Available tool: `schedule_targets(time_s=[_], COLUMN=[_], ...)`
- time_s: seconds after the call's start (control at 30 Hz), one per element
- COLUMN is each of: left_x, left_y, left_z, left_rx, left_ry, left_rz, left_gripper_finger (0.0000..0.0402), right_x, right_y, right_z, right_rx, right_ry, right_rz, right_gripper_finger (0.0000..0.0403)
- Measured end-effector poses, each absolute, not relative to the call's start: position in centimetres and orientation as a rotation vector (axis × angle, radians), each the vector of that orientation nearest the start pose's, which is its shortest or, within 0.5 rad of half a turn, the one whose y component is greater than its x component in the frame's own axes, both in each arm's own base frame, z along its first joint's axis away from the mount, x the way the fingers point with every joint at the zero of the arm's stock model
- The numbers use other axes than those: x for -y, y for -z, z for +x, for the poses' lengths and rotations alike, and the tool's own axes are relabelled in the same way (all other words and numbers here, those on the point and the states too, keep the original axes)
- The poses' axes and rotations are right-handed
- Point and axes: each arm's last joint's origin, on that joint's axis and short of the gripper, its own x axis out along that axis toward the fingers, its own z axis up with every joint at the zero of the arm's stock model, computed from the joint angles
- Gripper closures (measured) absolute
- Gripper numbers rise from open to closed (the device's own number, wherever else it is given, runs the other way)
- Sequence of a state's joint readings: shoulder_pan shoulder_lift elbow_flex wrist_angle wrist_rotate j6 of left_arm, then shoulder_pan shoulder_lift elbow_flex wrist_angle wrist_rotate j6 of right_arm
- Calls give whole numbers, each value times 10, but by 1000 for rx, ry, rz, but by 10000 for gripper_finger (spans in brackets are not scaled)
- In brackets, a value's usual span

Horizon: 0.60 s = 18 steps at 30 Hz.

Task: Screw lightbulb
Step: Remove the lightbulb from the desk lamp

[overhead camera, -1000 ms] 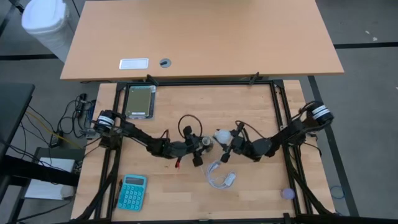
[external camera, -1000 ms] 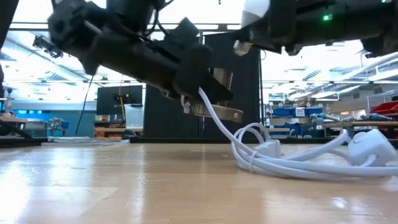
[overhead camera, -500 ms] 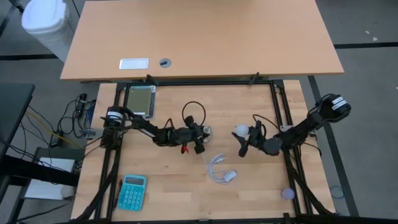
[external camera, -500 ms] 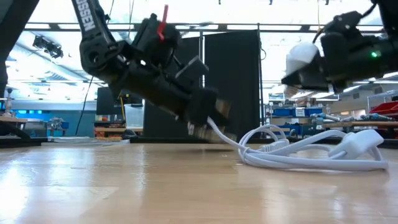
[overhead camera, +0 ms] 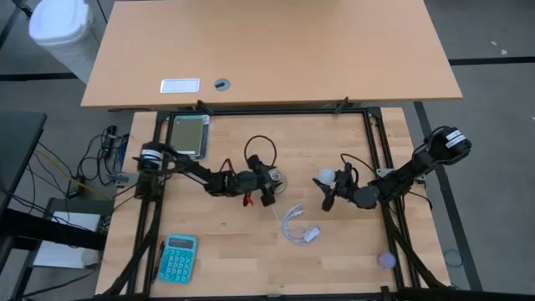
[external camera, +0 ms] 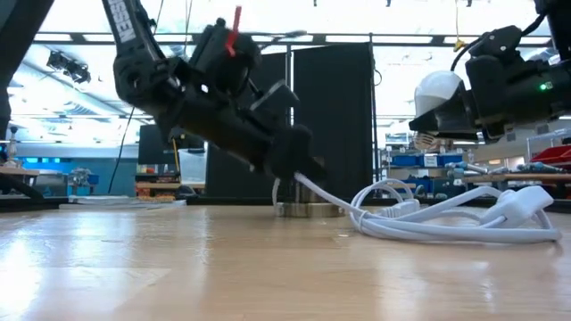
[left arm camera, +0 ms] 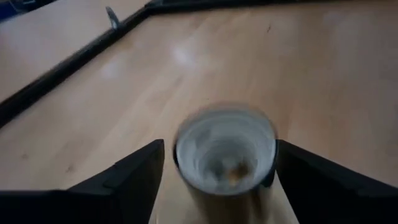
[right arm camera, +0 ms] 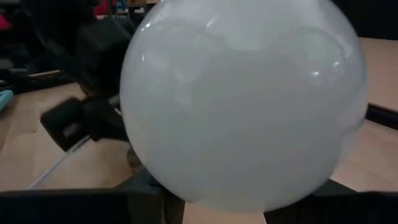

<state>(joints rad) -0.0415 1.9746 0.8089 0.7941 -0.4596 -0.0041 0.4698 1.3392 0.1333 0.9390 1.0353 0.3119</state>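
The grey socket (left arm camera: pixel 225 152) stands upright on the table (overhead camera: pixel 334 142) near the middle, its white cord (external camera: pixel 419 218) trailing away to a coil. My left gripper (left arm camera: pixel 217 168) is open and slants down over the socket (external camera: pixel 308 209), one finger on either side of it. Right of the middle, my right gripper (overhead camera: pixel 328 189) is shut on the white lightbulb (overhead camera: pixel 324 176) and holds it well above the table. The bulb's globe (right arm camera: pixel 239 99) fills the right wrist view. In the low view the lightbulb (external camera: pixel 437 92) hangs in the air apart from the socket. My right gripper pinches the lightbulb between its two fingers low on the globe (external camera: pixel 443 111), where it narrows. The fingers come roughly level from the table's right. The bulb is lifted clear, with its narrow base (external camera: pixel 426 139) pointing down. In the wrist view the globe hides the exact place of contact.
The coiled white cord with its plug (overhead camera: pixel 298 231) lies on the table in front of the two grippers. A teal calculator (overhead camera: pixel 177 257) sits at the near left, a small purple thing (overhead camera: pixel 386 260) at the near right, and a metal tray (overhead camera: pixel 189 136) at the far left.
My left gripper has gone down and a little toward the far edge. The socket, lifted and tilted a second ago, now stands on the table. My right gripper has carried the lightbulb toward the table's right edge, away from the socket, then held still.
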Motion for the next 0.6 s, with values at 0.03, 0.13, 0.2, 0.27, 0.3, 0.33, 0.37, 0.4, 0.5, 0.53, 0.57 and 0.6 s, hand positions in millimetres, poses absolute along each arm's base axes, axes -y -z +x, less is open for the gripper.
schedule_targets(time_s=[0.03,0.13,0.2,0.27,0.3,0.33,0.37,0.4,0.5,0.53,0.57,0.6], left_x=[4,9,11,15,17,19,21,23,27,26,26,26], left_y=[-117,-135,-147,-163,-172,-180,-185,-189,-190,-186,-180,-171], left_z=[362,356,347,335,330,325,321,318,315,314,314,312], left_rx=[-355,-399,-468,-525,-528,-528,-516,-499,-460,-467,-481,-506], left_ry=[-403,-385,-373,-364,-361,-358,-353,-346,-348,-352,-360,-364], left_rz=[84,97,117,116,106,95,92,92,122,130,127,120], left_gripper_finger=[95,92,93,94,94,94,94,94,94,94,94,94], right_x=[-61,-61,-61,-60,-60,-59,-59,-57,-55,-54,-55,-56], right_y=[-131,-131,-129,-125,-123,-121,-119,-117,-117,-117,-118,-120], right_z=[174,174,174,173,173,172,172,172,174,175,176,178], right_rx=[-108,-113,-128,-151,-164,-179,-193,-207,-219,-219,-218,-216], right_ry=[582,571,571,565,558,555,550,545,528,524,518,508], right_rz=[118,118,113,139,164,182,199,215,239,244,248,255], right_gripper_finger=[248,248,248,248,248,248,248,247,247,247,247,247])
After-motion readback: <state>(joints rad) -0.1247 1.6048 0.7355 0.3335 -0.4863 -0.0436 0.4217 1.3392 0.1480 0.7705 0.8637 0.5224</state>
